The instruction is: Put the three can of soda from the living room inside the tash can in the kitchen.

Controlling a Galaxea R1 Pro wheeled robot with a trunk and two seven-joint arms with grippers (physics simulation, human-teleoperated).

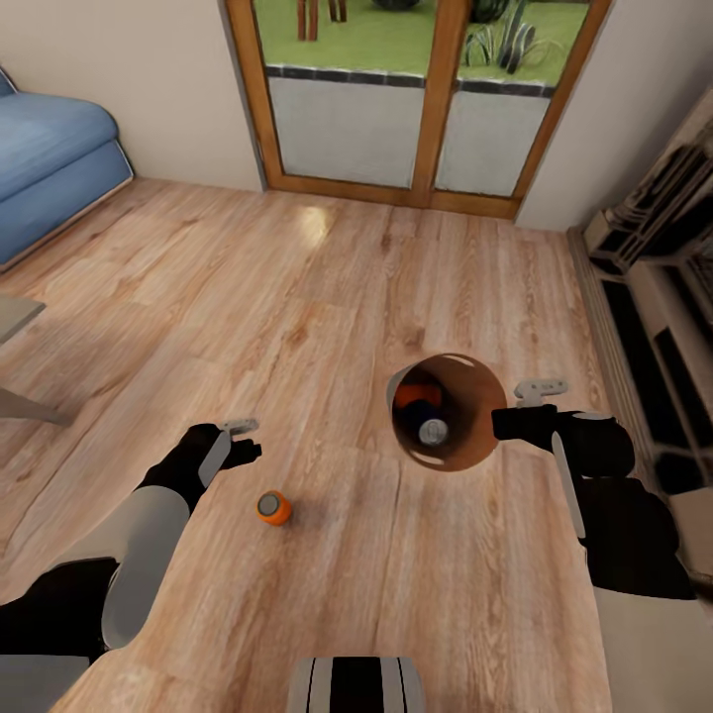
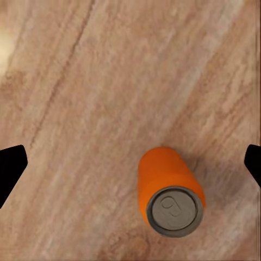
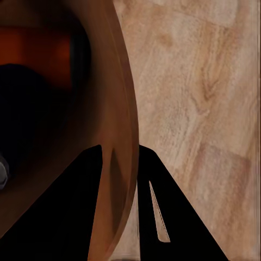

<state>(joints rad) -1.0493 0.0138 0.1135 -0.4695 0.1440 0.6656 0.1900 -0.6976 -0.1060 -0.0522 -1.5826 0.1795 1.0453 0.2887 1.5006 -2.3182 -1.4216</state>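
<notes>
The tash can (image 1: 479, 388), a copper-brown round bin, is tilted toward me above the wood floor. Inside it lie an orange can of soda (image 1: 415, 395) and a dark blue one (image 1: 432, 427) with a silver top. My right gripper (image 1: 517, 406) is shut on the bin's rim, and in the right wrist view its fingers (image 3: 145, 179) straddle the bin wall (image 3: 117, 119). A second orange can (image 1: 274, 508) stands upright on the floor. My left gripper (image 1: 246, 439) hovers open just above that can (image 2: 168, 187), fingers wide apart.
A blue sofa (image 1: 50, 158) stands at the far left and glass garden doors (image 1: 411, 99) are straight ahead. A grey low table corner (image 1: 15, 317) juts in at the left. Dark shelving (image 1: 663, 297) lines the right wall.
</notes>
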